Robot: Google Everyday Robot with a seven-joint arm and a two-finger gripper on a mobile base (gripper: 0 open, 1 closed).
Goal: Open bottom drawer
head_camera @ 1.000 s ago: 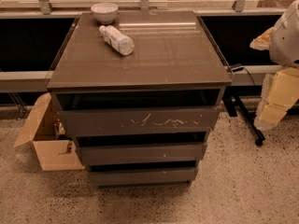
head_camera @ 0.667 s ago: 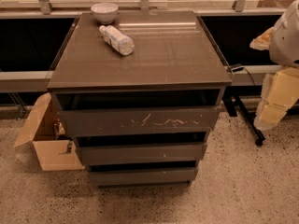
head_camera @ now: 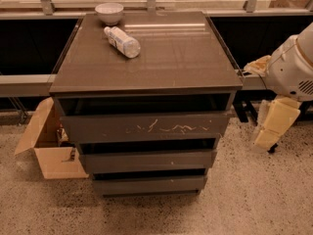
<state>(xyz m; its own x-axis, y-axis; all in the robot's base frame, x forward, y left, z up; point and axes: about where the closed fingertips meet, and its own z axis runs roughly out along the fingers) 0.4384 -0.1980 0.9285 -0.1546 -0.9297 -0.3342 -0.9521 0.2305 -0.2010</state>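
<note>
My arm is a bit lower vs a sec ago; cabinet (head_camera: pixel 161 62) and drawers sit where they were. So no progress on the task yet; the approach has at most just begun, imo.

My gripper (head_camera: pixel 266 136) hangs at the right edge of the frame, low beside the cabinet's right side, well apart from every front. Spread or closed? Spread wide.

The bottom drawer (head_camera: pixel 149 184) is at lower centre of the frame, the lowest and flattest front, plain, no handle. It's below the middle front (head_camera: pixel 146 159) and the scratched top front (head_camera: pixel 144 127). It looks pushed in, w/ a dark gap along its upper edge, prob the only place to hook it.

Containers:
- All 3 drawers: insides hidden.
- Bowl (head_camera: pixel 109 11), upper left of the frame at the back of the cabinet top. Contents not visible.
- Bottle (head_camera: pixel 122 41) lies on its side just in front of the bowl. Can't tell if anything's in it.
- Cardboard box (head_camera: pixel 49 153), left of the cabinet on the floor, flaps open. Some small dark bits by its right wall, can't ID.
</note>
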